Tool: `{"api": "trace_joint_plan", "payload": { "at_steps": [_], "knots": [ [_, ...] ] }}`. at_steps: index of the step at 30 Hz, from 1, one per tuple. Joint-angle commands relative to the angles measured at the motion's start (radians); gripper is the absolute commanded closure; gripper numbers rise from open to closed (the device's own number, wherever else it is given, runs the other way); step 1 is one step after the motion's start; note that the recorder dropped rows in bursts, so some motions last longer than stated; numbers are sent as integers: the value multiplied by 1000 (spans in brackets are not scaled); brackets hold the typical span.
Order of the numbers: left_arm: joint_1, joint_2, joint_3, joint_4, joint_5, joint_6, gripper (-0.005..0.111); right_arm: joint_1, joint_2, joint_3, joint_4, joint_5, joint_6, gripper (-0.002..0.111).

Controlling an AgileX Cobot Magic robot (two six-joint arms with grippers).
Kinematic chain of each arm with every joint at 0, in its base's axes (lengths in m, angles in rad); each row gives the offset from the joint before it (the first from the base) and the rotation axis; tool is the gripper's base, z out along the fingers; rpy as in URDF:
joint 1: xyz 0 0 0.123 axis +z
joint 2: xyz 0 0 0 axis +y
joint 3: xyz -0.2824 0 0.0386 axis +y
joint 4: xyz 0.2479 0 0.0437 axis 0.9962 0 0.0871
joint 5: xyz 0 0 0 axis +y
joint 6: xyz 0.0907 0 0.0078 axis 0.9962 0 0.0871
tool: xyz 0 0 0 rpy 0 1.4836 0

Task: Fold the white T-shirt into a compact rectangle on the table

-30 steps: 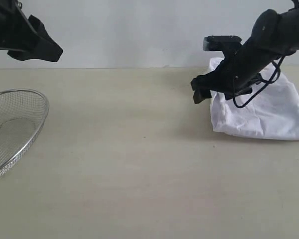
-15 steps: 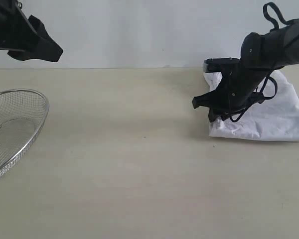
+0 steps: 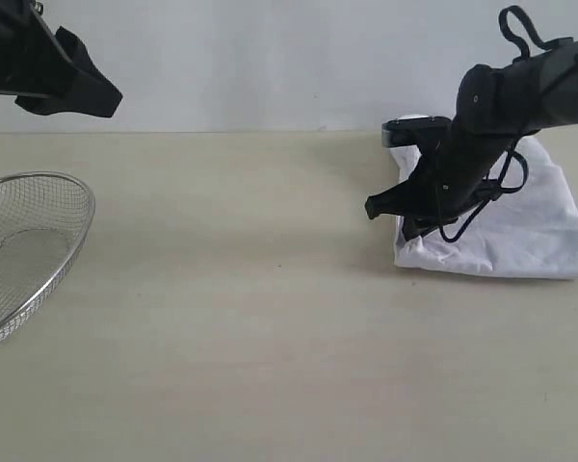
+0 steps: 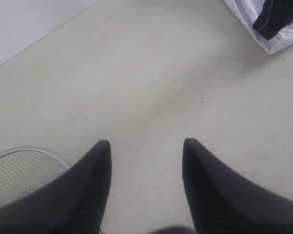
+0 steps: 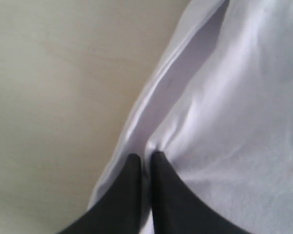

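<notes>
The white T-shirt (image 3: 520, 226) lies bunched at the right of the beige table (image 3: 250, 327); no red band or tag shows. My right gripper (image 3: 411, 227) is down at the shirt's left edge, shut on a fold of the white T-shirt (image 5: 219, 117); the right wrist view shows its dark fingers (image 5: 129, 195) pinching cloth at that gripper's tips (image 5: 146, 157). High at the far left, my left gripper (image 3: 101, 96) hangs above the table. Its tips (image 4: 145, 144) stand apart with nothing between them, and a corner of the T-shirt (image 4: 278, 41) shows far off.
A round wire-mesh basket (image 3: 19, 250) sits at the left edge of the table and shows under the left gripper as the basket (image 4: 24, 168). A pale wall (image 3: 270, 58) rises behind the table's far edge.
My right gripper came down onto the shirt's left edge and closed on the cloth. The shirt's left side shifted slightly left. The left arm stayed still.
</notes>
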Motion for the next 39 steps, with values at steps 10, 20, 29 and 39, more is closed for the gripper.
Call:
{"api": "trace_joint_plan", "payload": {
  "at_steps": [10, 20, 29, 39],
  "knots": [
    [-2, -9, -4, -11, -14, 3, 65, 12, 1, 0, 19, 55, -63, 108],
    [-2, -9, -4, -11, -14, 3, 65, 12, 1, 0, 24, 64, -101, 108],
    [-2, -9, -4, -7, -19, 3, 65, 12, -59, 0, 24, 29, -105, 108],
    [-2, -9, -4, -7, -21, 3, 65, 12, -111, -1, 17, 102, -106, 32]
  ]
}}
